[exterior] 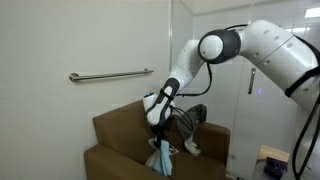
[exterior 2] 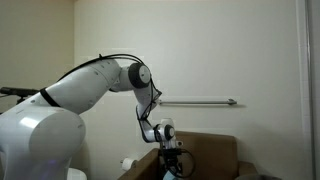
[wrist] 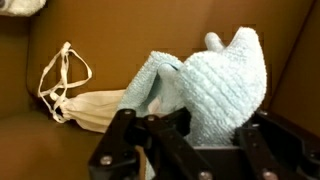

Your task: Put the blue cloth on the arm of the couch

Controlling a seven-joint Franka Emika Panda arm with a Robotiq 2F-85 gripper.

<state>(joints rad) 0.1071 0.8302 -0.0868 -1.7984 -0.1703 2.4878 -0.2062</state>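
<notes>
Hanging from the pincer (exterior: 159,138), whose jaws are clamped on a bunch of it, the blue cloth (exterior: 163,158) dangles limp over the seat of the couch (exterior: 112,128). It's prob. held up so it can swing across to the arm w/o dragging, so the placing itself isn't done yet. Wrist view shows it's pale, fluffy terry folded in soft lumps vs. the couch's smooth brown boxy upholstery, w/ a flat beige pouch (wrist: 88,106) & thin string loops lying on the seat nearby.

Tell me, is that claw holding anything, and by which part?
Yes: the gripper is shut on the blue cloth, pinching its bunched upper end; the rest hangs down.
</notes>
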